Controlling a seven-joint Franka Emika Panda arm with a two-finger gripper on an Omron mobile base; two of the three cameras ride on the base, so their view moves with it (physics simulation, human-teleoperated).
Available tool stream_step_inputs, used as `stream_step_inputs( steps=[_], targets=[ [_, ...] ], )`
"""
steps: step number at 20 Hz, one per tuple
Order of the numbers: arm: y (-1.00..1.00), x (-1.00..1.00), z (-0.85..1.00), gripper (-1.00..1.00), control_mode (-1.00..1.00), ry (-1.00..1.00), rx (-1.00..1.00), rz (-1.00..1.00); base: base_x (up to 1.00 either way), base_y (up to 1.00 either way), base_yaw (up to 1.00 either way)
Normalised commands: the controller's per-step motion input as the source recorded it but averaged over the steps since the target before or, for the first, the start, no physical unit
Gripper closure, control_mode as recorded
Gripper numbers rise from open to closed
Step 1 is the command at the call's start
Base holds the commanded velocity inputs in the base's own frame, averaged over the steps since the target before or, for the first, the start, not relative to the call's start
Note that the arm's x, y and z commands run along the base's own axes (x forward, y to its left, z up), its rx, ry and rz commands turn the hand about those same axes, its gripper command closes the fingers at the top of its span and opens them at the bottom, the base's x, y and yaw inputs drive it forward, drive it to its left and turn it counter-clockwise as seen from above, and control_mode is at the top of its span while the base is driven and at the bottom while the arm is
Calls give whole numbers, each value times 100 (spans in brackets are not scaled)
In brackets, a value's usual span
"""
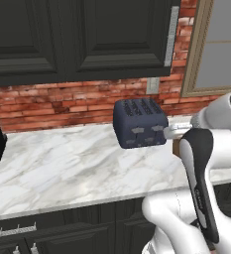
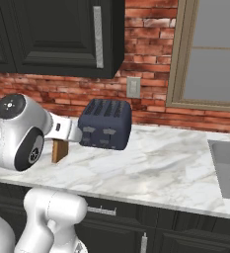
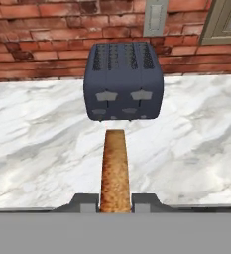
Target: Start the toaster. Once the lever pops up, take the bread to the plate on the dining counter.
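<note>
Marble counter (image 3: 37, 139) holds the toaster (image 3: 123, 82) at 12 o'clock. Gripper (image 3: 115, 202) is pinched on the bread (image 3: 115, 168) by its bottom edge. It looks light and crumbly.

Bright even rendered light, soft faint shadows, no glare, sharp throughout

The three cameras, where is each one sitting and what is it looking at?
Left base view: behind the arm on its left, looking at the toaster on the wall counter; the white arm rises at lower right.
Right base view: behind on its right, same toaster and counter; arm at lower left.
Hand view: on the hand, facing the toaster's front; the gripper holds the bread edge-on.
All three share the toaster and brick wall.
</note>
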Motion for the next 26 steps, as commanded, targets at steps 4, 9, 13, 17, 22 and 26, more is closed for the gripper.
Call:
stream_step_inputs(
  steps=[4, 9, 13, 17, 22, 26],
  targets=[
    [0, -15, 0, 100, -100, 2, 0, 0, 0, 0, 0],
    [0, 0, 0, 100, -100, 0, 0, 2, 0, 0, 0],
    [0, 0, 1, 100, -100, 2, 0, 0, 0, 0, 0],
    [0, 0, 14, 100, -100, 19, 0, -1, 0, 0, 0],
    [0, 0, 22, 100, -100, 18, 0, -3, 0, 0, 0],
    [0, 0, 20, 100, -100, 11, 0, -2, 0, 0, 0]
  ],
)
